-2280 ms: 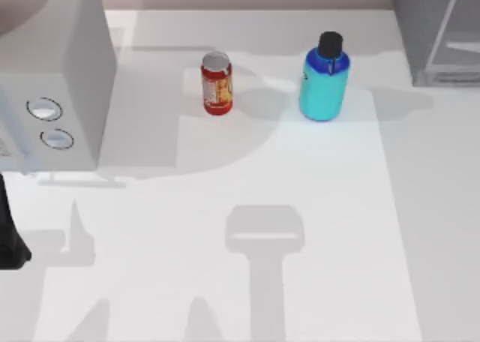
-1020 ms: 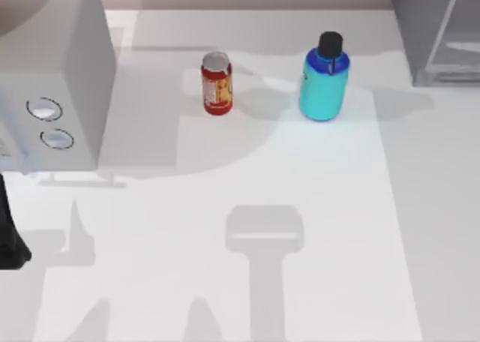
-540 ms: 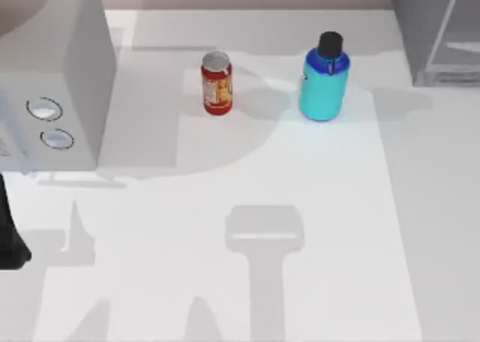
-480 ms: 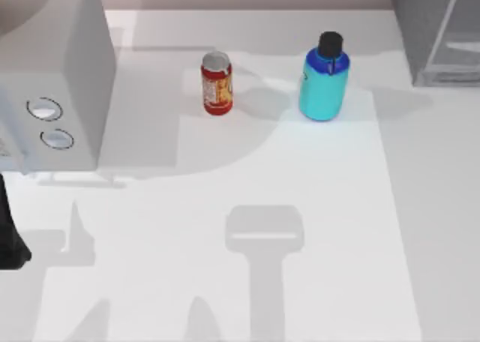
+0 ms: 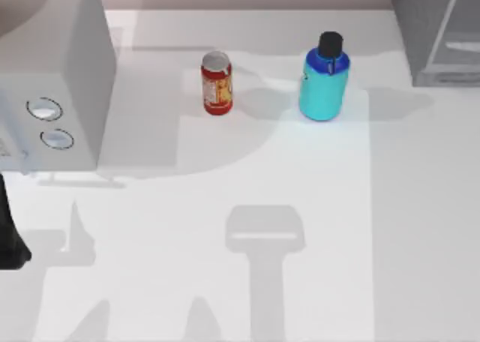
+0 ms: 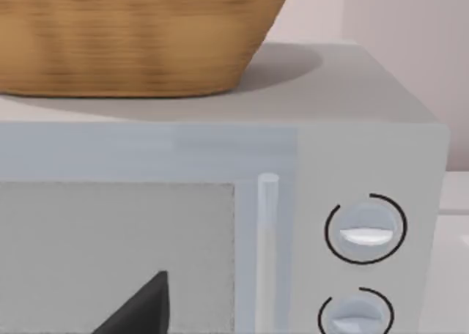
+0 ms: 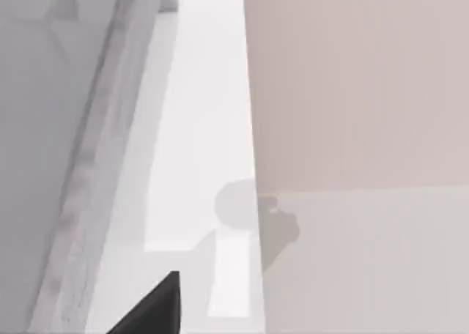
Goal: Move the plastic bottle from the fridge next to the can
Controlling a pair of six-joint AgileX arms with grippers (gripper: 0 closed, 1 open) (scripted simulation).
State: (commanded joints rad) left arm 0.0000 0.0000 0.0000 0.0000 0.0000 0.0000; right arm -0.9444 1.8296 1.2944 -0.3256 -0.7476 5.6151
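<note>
since the plastic bottle (image 5: 323,84) stands upright on the table (image 5: 225,282), out of the fridge (image 5: 439,31) and right of the can (image 5: 217,83) with a gap, placement looks essentially done; gripper finger state: cannot tell.

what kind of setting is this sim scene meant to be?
Likely a mock kitchen counter: a white microwave-like box with two dials with a wicker basket on top, a grey fridge at the right, and a can and plastic bottle on the white table.

Cyan bottle (image 5: 323,87), red can (image 5: 217,84)
</note>
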